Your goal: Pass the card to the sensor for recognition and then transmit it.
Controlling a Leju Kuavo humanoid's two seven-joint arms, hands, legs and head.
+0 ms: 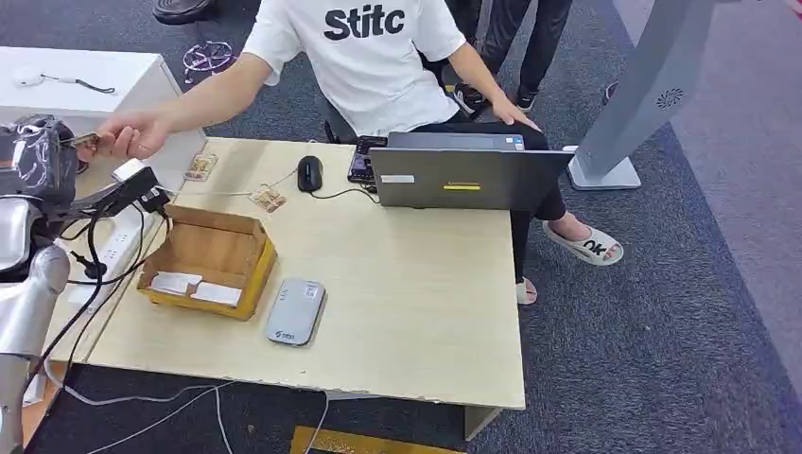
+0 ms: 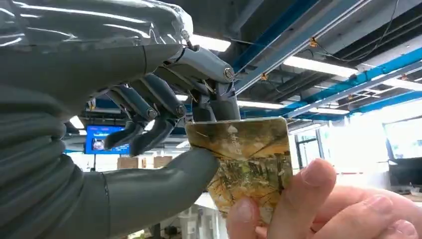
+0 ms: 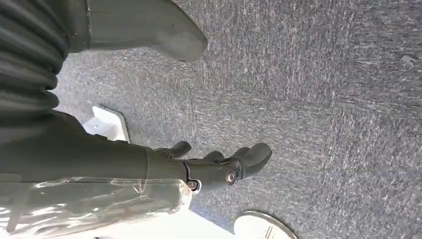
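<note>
My left hand (image 1: 38,156) is raised at the table's left edge. In the left wrist view the left hand (image 2: 164,114) pinches a gold and brown patterned card (image 2: 249,154) between thumb and fingers. A person's hand (image 2: 318,204) grips the card's other end, and that hand (image 1: 132,134) reaches across to mine, the card (image 1: 83,140) a thin sliver between us. The grey sensor (image 1: 294,311) lies flat on the table beside a cardboard box (image 1: 210,260). My right hand (image 3: 219,167) hangs over the carpet, fingers apart and holding nothing.
The cardboard box holds white cards. Two loose cards (image 1: 268,199) and a black mouse (image 1: 309,173) lie at the table's back. A grey laptop (image 1: 468,170) stands at the back right with the seated person behind it. Cables trail off the left edge.
</note>
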